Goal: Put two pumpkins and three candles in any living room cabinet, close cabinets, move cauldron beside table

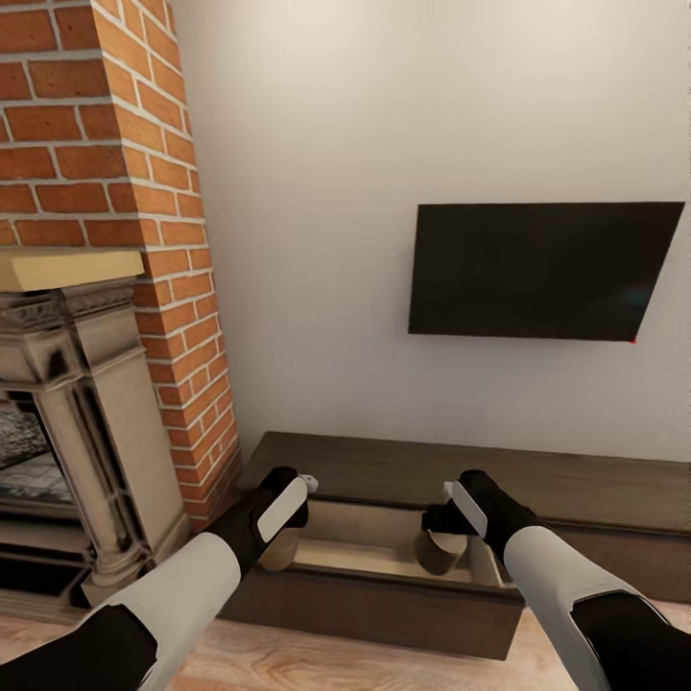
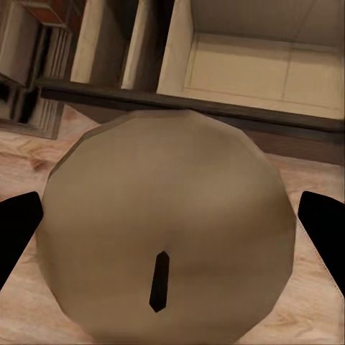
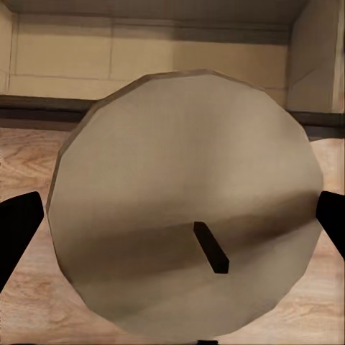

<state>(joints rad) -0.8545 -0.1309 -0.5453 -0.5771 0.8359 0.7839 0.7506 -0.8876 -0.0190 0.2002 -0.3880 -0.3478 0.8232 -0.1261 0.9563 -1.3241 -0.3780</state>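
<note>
Holding one candle (image 1: 280,549) in the left gripper (image 1: 285,537) and another candle (image 1: 440,552) in the right gripper (image 1: 449,533), both arms hover over the near edge of the cabinet's (image 1: 403,470) open drawer (image 1: 384,547).

two beige candles (image 1: 280,552) (image 1: 440,552) over open cabinet (image 1: 384,600) drawer (gripped).

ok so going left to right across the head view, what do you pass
fireplace → brick chimney → candle in left gripper → open cabinet drawer → candle in right gripper → wall TV
</note>
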